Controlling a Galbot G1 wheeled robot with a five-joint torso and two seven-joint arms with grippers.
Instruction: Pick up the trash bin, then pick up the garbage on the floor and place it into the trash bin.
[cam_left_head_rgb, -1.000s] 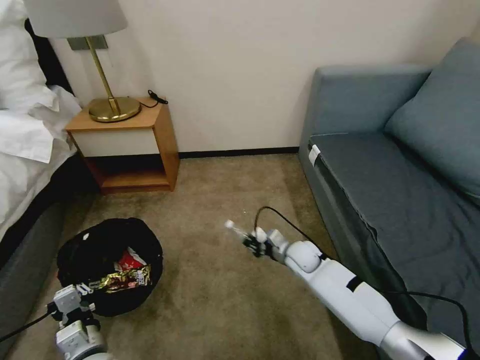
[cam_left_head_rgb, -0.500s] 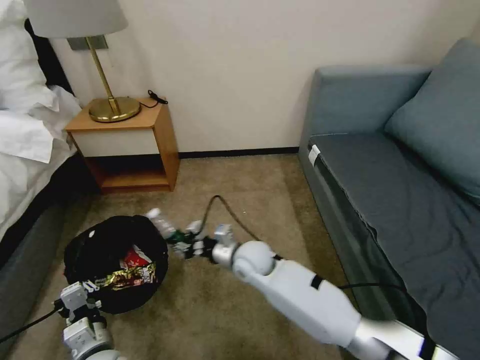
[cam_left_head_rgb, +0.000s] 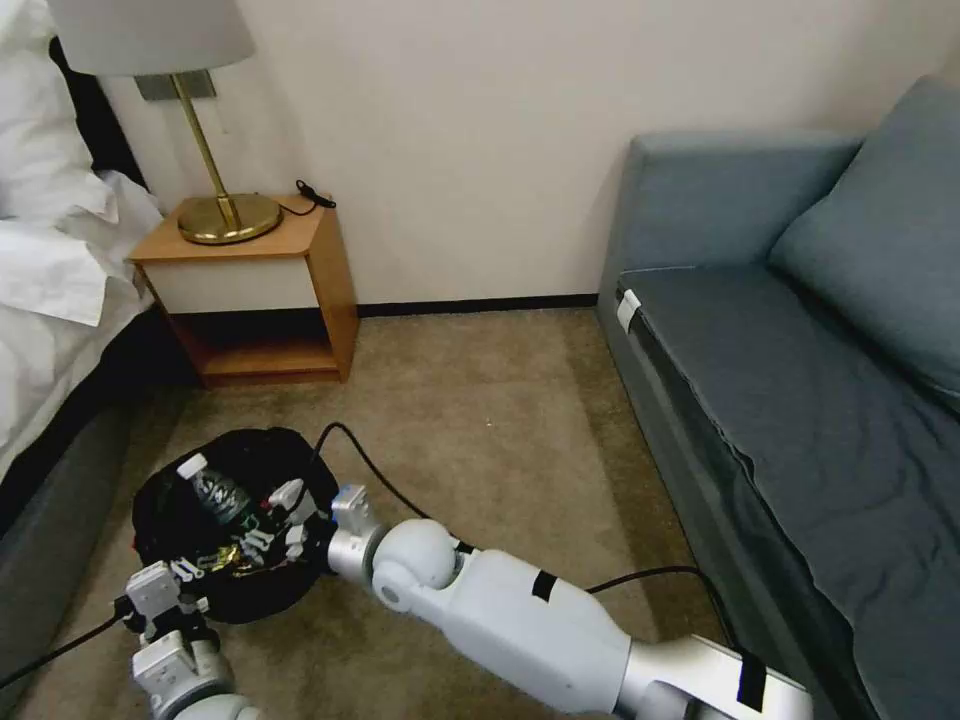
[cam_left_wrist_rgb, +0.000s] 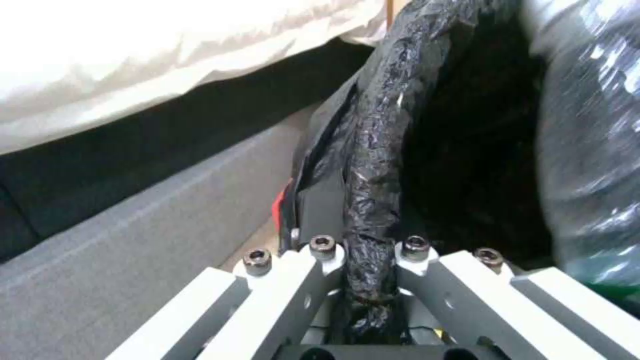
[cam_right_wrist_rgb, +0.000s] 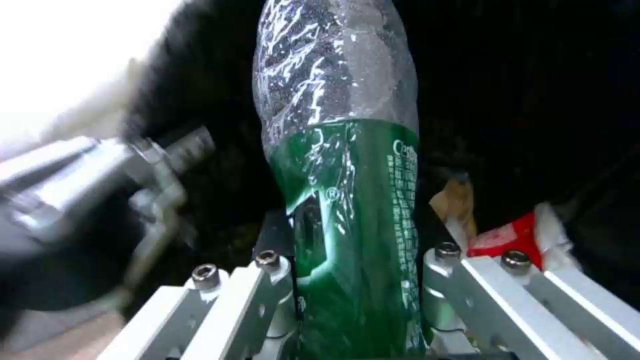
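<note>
Head view: the right gripper (cam_left_head_rgb: 262, 522) is seen reaching over the trash bin (cam_left_head_rgb: 232, 520) on the carpet, with the bottle (cam_left_head_rgb: 215, 492) held over the black-lined opening. Right wrist view adds what the head view lacks: the bottle's green label (cam_right_wrist_rgb: 357, 235) is clamped between the jaws, cap end pointing away into the bin, with the red-and-white packet (cam_right_wrist_rgb: 513, 237) and what is probably the tan paper (cam_right_wrist_rgb: 455, 200) lying below. In the left wrist view, the left gripper (cam_left_wrist_rgb: 369, 255) is shown closed on the bin's bag-wrapped rim (cam_left_wrist_rgb: 373, 165), beside the bed base (cam_left_wrist_rgb: 133, 210). Compared with half a second ago, the bottle is now carried from over the carpet to over the bin's opening.
</note>
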